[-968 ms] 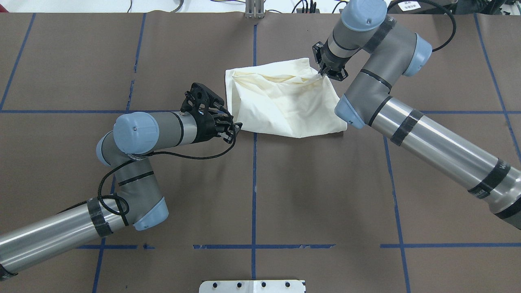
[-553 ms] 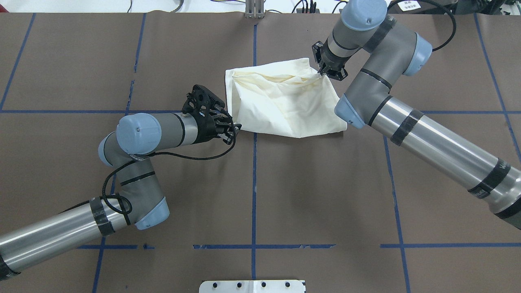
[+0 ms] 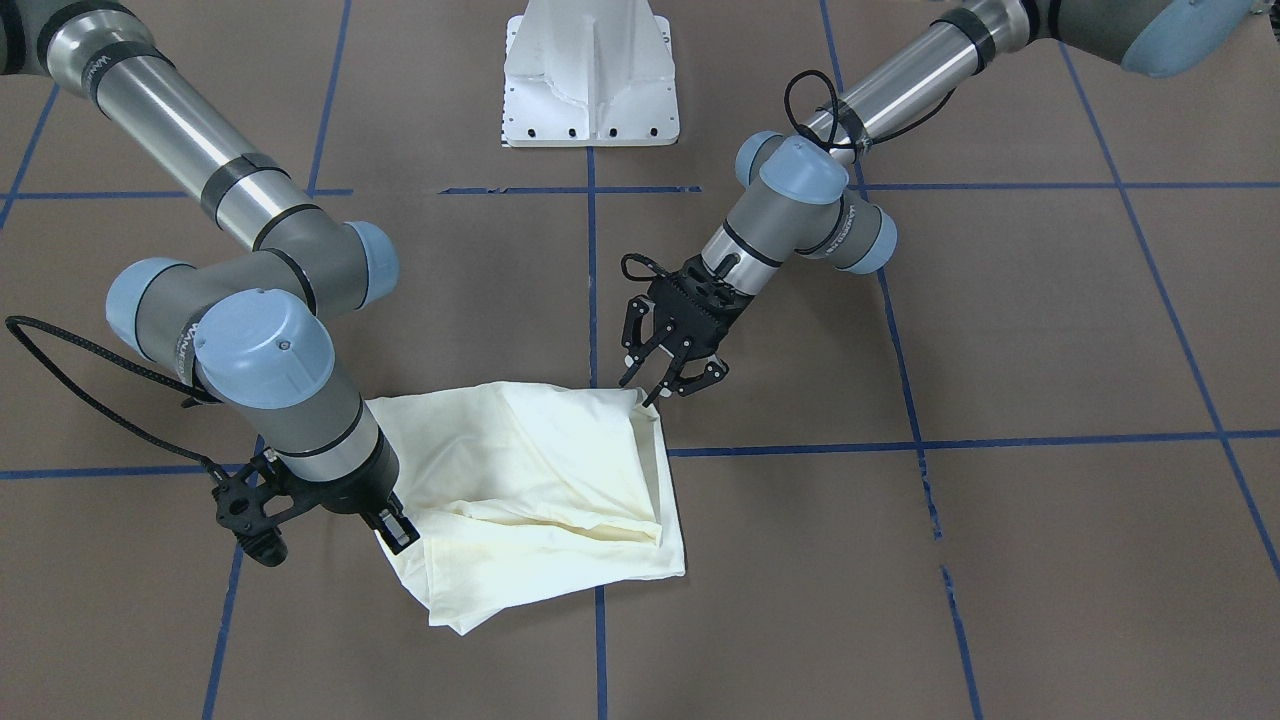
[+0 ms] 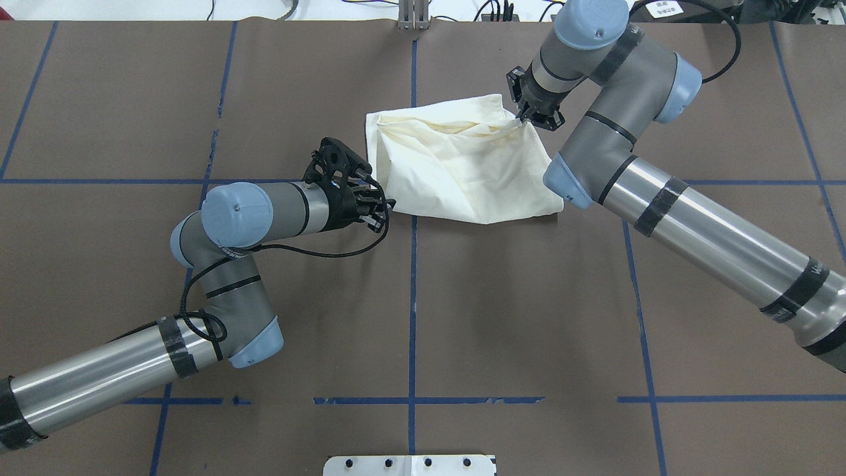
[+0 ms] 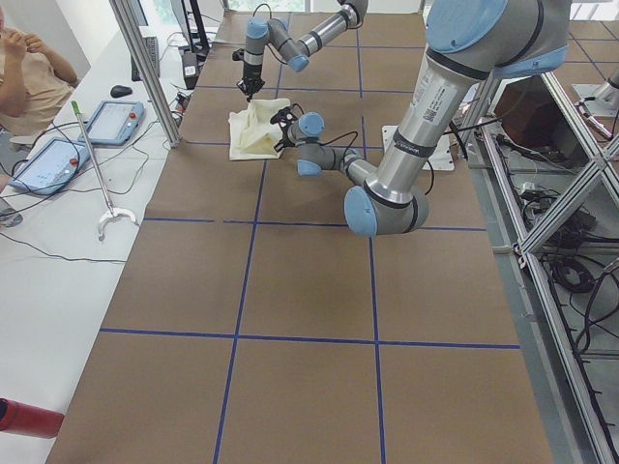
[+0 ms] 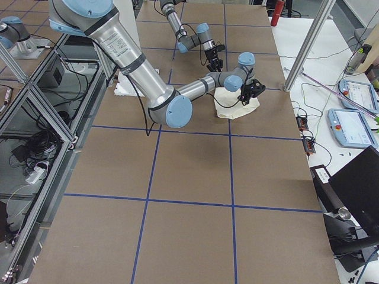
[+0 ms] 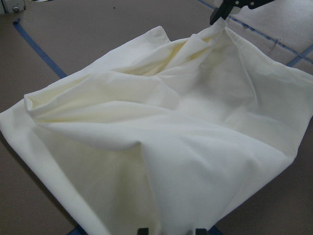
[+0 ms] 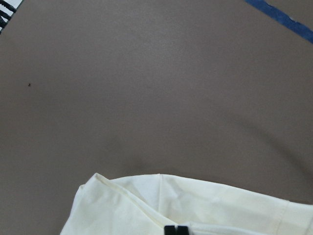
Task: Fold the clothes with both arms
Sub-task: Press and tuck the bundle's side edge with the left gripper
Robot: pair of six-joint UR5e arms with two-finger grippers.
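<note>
1. I see my left gripper [image 4: 382,213] low over the brown table [image 4: 529,317], fingers partly open, just beside the shirt's left edge.
2. The cream T-shirt [image 4: 462,165] lies rumpled and part-folded, plain side up, beyond the table's middle.
3. My right gripper [image 4: 523,119] pinches the shirt's far right corner, and the fabric tents up to it.

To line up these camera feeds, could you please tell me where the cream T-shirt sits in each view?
Front-facing: T-shirt lower centre-left.
Overhead: T-shirt upper centre.
Exterior left: T-shirt far, upper left-centre.
Exterior right: T-shirt far, upper centre-right.
Left wrist: T-shirt fills the frame.
Right wrist: T-shirt bottom edge.
Shared landmark: the right gripper pinching one corner.
</note>
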